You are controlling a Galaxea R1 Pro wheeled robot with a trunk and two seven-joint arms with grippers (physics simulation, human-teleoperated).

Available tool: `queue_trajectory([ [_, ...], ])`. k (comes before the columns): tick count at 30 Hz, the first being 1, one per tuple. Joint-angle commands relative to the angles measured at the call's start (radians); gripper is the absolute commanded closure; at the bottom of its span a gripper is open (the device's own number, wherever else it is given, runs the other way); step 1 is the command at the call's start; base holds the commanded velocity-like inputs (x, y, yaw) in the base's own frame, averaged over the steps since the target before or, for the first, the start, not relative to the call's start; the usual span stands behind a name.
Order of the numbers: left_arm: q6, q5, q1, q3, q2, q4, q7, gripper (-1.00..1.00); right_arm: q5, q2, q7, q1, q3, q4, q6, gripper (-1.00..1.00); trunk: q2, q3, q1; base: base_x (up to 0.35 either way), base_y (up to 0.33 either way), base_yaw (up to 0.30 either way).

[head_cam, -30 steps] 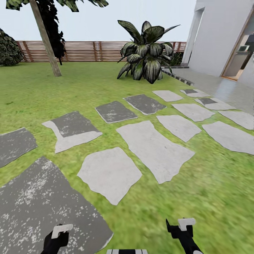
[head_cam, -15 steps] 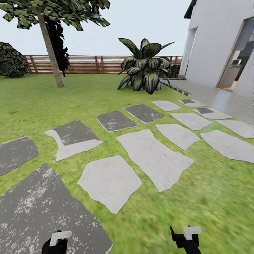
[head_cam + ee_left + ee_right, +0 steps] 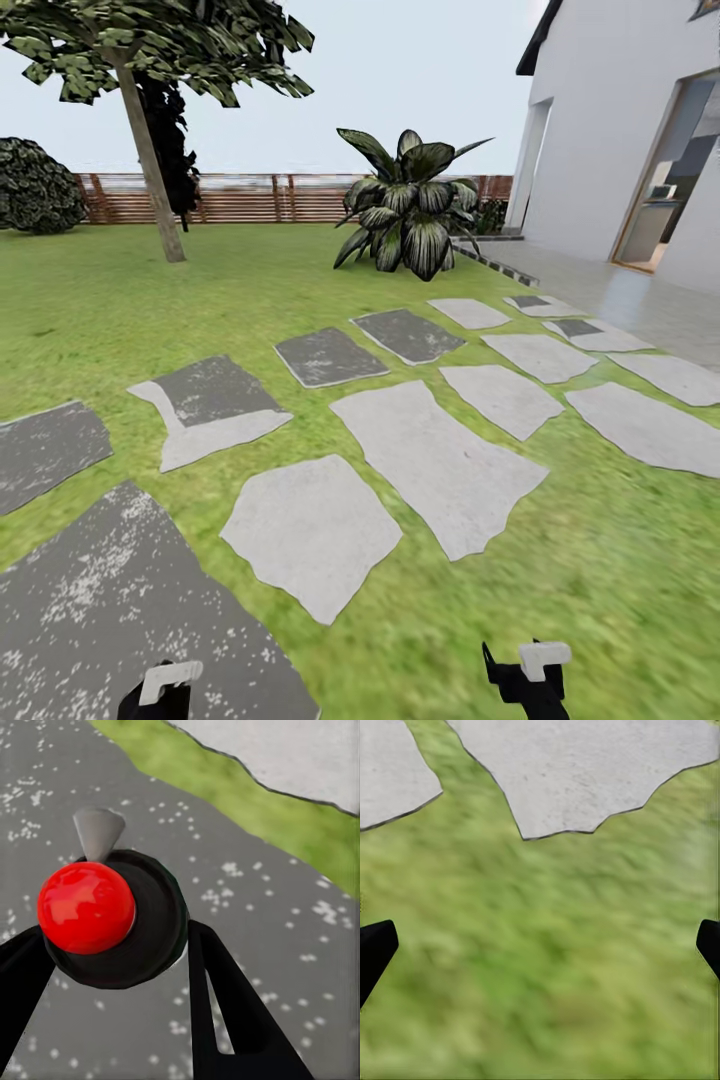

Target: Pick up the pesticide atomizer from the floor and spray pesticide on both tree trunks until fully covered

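Grass ground (image 3: pixel 600 560), blurry and green, spreads under the robot, broken by irregular grey stepping slabs (image 3: pixel 440 465) set in rows. Nearest, at the lower edge of the head view, the left gripper (image 3: pixel 160 690) hangs over a dark speckled slab (image 3: pixel 110 590). In the left wrist view, its black fingers (image 3: pixel 225 1012) pinch the pesticide atomizer (image 3: pixel 112 919), a small dark round-bodied bottle with a glossy red cap and a grey nozzle; the pick-up step therefore appears done. The right gripper (image 3: pixel 528 672) hangs over bare grass; in the right wrist view its fingertips (image 3: pixel 375 949) sit at opposite edges, spread wide and holding nothing. Beyond the slabs stands a broad-leaved dark green and white plant (image 3: pixel 410 215), with pale paving (image 3: pixel 640 300) and a white house wall (image 3: pixel 600 130) to its right. Farther off, a tall tree with blocky dark foliage rises from the lawn, its bare grey-tan trunk (image 3: pixel 152 170) well apart from the robot. A brown horizontal-slat wooden fence (image 3: pixel 260 198) closes the garden behind it. No pale specks are visible on the trunk, though it is distant. Judged from this, the approach and all spraying remain.
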Motion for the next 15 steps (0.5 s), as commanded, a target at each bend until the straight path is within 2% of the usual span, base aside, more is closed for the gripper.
queue_trajectory([
  [1,-0.003,0.006,0.000,0.000,0.000,0.001,0.000,1.00,0.004,0.000,-0.001,0.000,-0.001,0.001,-0.002,-1.00,0.007,0.003,-0.004,0.000,0.000,0.000],
  [15,-0.003,0.006,0.000,0.000,-0.001,0.002,0.000,1.00,0.004,-0.004,-0.001,0.000,-0.002,-0.002,-0.003,-1.00,0.105,0.047,-0.058,0.000,0.000,0.000],
])
